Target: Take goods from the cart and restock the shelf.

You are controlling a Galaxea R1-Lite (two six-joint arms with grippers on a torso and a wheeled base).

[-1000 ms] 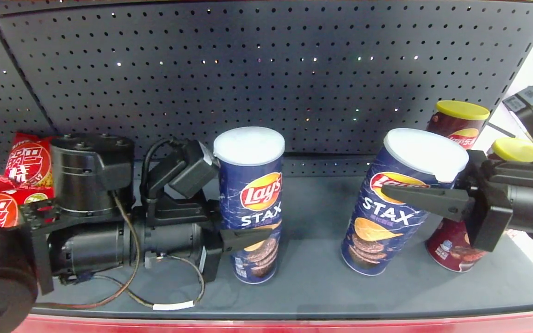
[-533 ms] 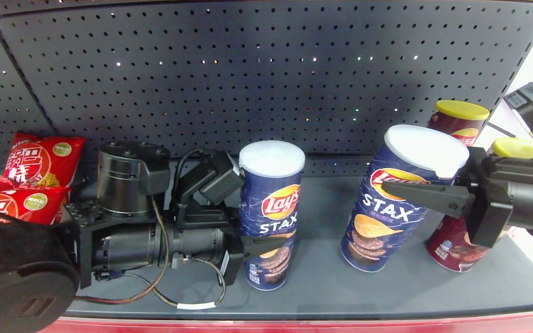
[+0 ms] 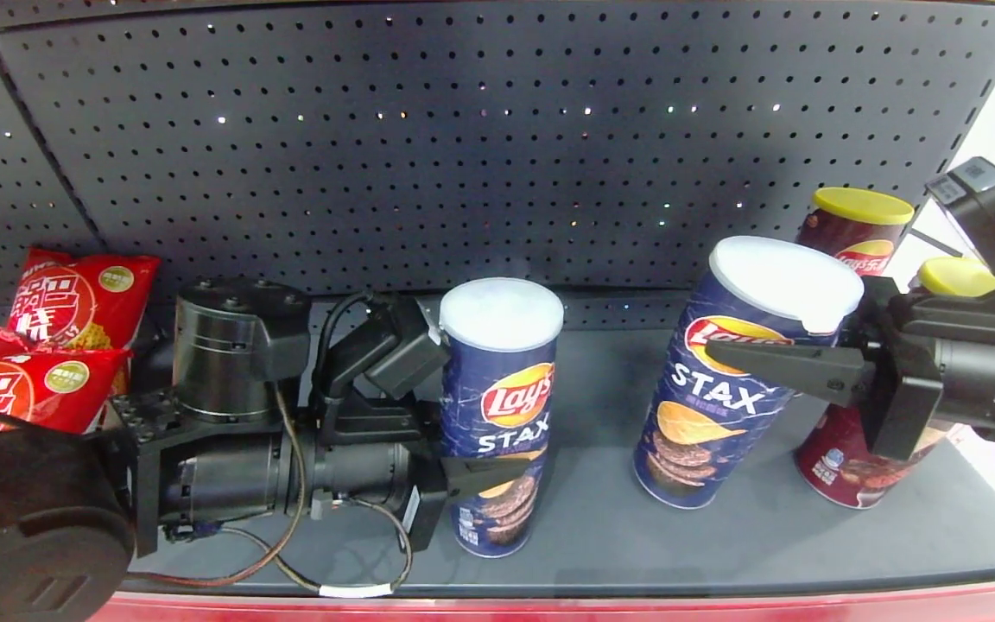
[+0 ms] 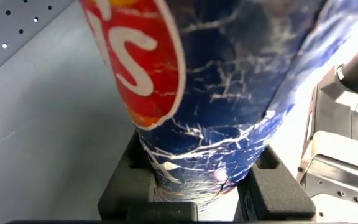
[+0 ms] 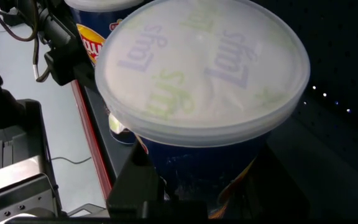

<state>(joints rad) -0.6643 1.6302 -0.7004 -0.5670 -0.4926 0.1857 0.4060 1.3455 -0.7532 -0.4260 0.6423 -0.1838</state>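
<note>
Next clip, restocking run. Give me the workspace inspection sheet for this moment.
Surface: dark grey shelf deck, red front edge.
Job's things: left blue can upright; right blue can tilted; rear red can and near red can, yellow lids, to its right.
Clutter: red snack bags at the shelf's left end.
Tools: left tool shut on left blue can, low down; right tool shut on right blue can, near its top.
Cables: left arm's cable loops onto the deck's front.
Surroundings: perforated back panel.
</note>
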